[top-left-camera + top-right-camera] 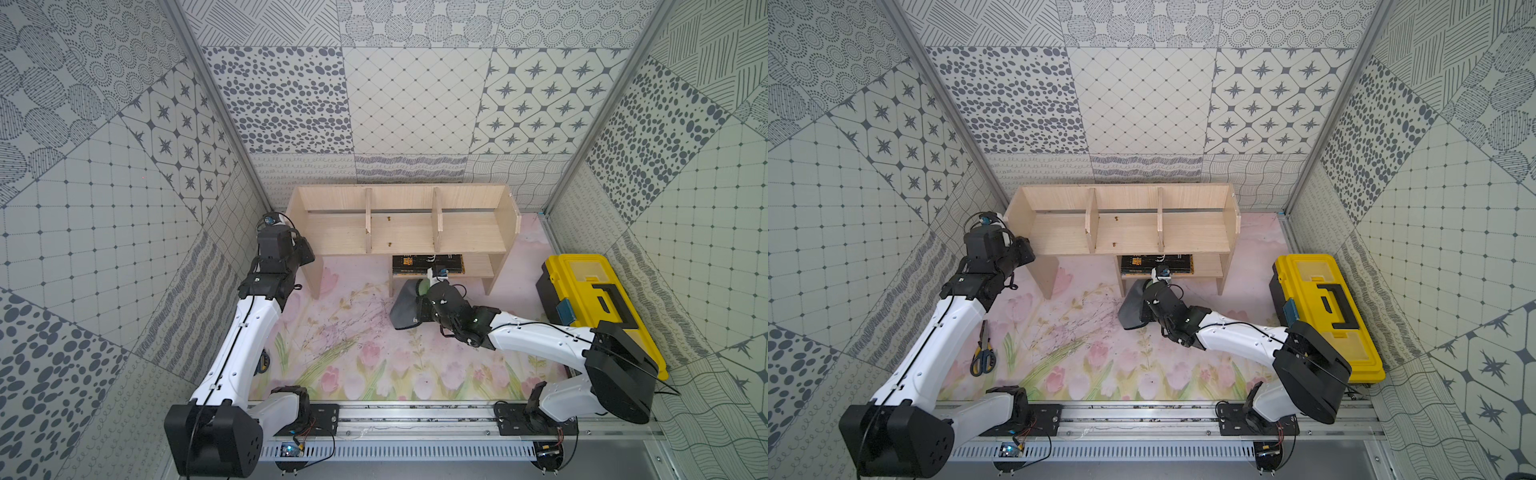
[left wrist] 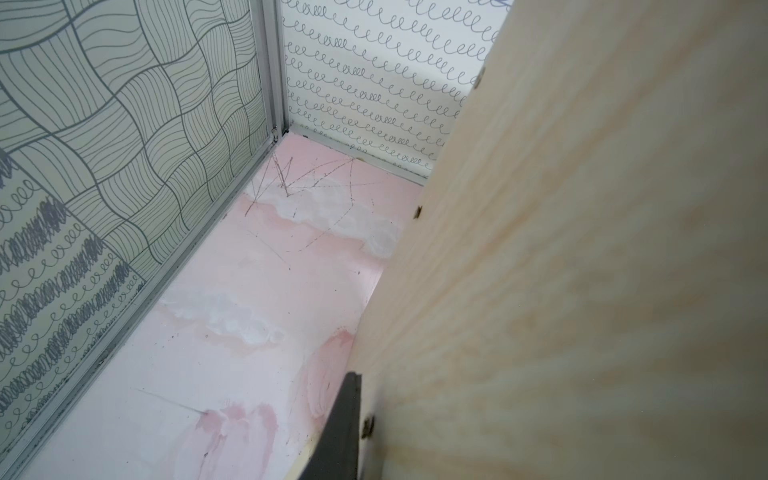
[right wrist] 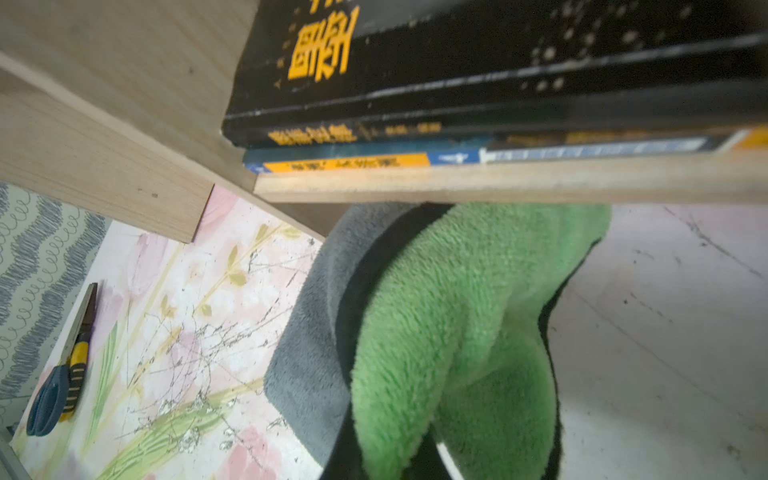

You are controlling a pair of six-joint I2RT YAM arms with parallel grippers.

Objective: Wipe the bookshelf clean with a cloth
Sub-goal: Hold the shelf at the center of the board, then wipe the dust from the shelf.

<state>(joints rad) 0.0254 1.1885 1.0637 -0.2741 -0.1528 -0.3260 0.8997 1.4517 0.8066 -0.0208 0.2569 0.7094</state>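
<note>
Gripping cloth (image 1: 405, 309) in closed right hand (image 1: 426, 293), just near of the lower shelf of bookshelf (image 1: 399, 232), far-centre on bench (image 1: 345, 340). Cannot judge left hand (image 1: 306, 251) as open or closed, there at the left panel. Likely risks: snagging on the shelf edge, shoving books (image 1: 428, 262), wiping with loose folds. Scratched floral bench; patterned walls around; toolbox (image 1: 590, 299) right.

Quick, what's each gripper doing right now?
Left gripper: one jaw against the bookshelf side panel; whether it grips cannot be told.
Right gripper: shut on the cloth.
</note>
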